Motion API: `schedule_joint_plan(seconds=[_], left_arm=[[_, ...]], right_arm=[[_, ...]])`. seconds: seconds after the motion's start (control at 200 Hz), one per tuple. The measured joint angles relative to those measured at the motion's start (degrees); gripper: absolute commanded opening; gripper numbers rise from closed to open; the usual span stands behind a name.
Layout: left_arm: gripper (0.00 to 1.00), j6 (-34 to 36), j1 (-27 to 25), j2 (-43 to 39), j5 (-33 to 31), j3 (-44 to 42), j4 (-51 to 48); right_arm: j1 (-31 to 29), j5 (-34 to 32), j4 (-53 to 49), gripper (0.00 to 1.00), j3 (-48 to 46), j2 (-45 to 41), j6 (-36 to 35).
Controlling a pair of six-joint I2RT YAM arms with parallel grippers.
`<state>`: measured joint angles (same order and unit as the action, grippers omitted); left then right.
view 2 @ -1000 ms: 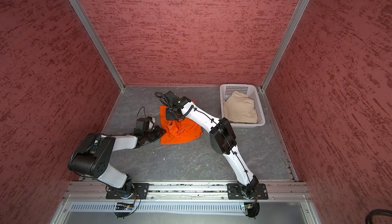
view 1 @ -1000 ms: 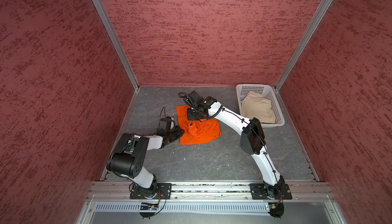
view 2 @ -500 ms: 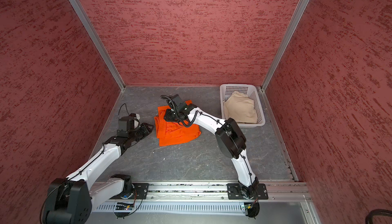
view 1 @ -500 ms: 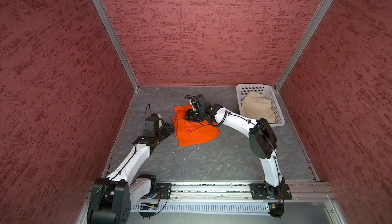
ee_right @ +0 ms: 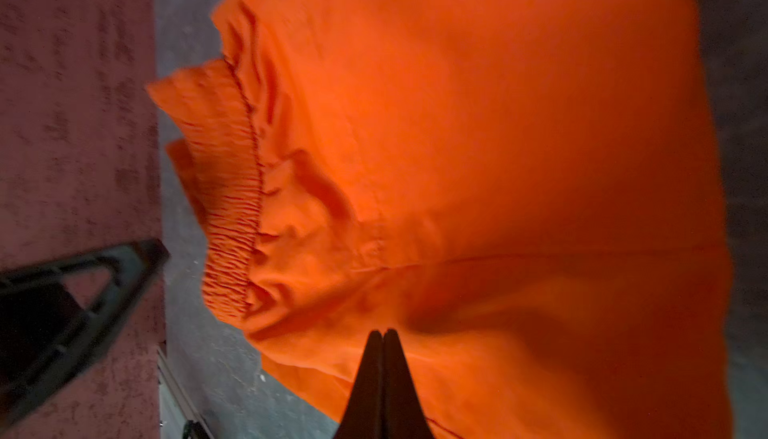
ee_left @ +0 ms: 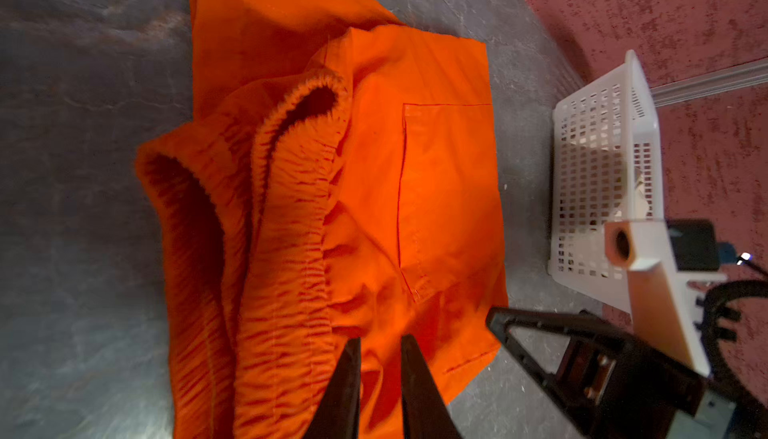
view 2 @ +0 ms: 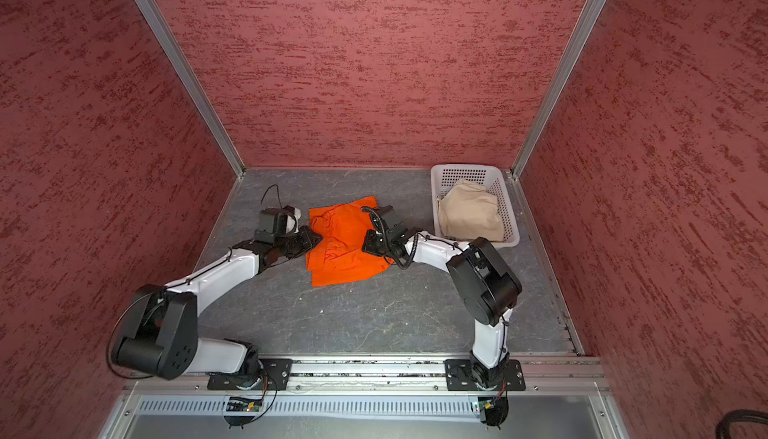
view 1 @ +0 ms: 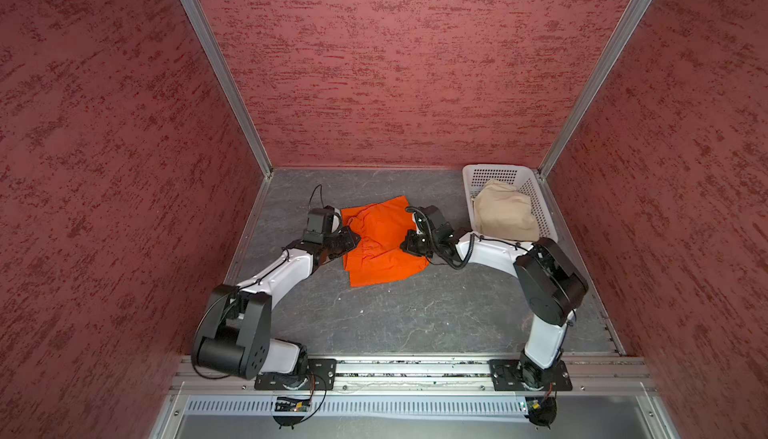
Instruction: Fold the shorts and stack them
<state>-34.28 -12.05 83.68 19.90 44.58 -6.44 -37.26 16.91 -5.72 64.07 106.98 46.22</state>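
The orange shorts (view 1: 382, 245) lie rumpled on the grey floor in both top views, waistband (ee_left: 291, 229) bunched, a pocket (ee_left: 449, 191) facing up. My left gripper (view 1: 353, 238) is raised above their left edge, and its narrow-set fingers (ee_left: 353, 374) are empty. My right gripper (view 1: 403, 245) sits at their right edge, where its fingers (ee_right: 395, 374) are pressed together on the cloth. The beige shorts (view 1: 503, 216) lie heaped in the white basket (view 1: 469, 179).
The basket stands in the back right corner against the red walls. Open grey floor (view 1: 415, 316) stretches between the shorts and the front rail (view 1: 415, 368). Both arms' elbows (view 1: 548, 287) stand raised at the sides.
My right gripper moved from the shorts' far left part to their right edge and shut. The left arm swung out, then came back to the left edge. The shorts spread.
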Motion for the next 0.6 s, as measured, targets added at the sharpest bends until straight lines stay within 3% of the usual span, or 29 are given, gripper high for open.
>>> schedule_joint_plan(seconds=[0.14, 0.391, 0.601], left_arm=[[0.18, 1.62, 1.01, 7.91, 0.02, 3.74, 1.29], [0.19, 3.28, 7.37, 16.81, 0.90, 6.56, 3.13], [0.29, 3.61, 9.18, 19.39, 4.11, 8.90, 4.26]], right_arm=[[-0.13, 0.46, 1.73, 0.00, -3.34, 1.81, 0.55], [-0.63, 1.07, 11.67, 0.00, -11.39, 0.39, 3.80], [-2.51, 1.29, 16.96, 0.03, -14.01, -0.15, 6.93]])
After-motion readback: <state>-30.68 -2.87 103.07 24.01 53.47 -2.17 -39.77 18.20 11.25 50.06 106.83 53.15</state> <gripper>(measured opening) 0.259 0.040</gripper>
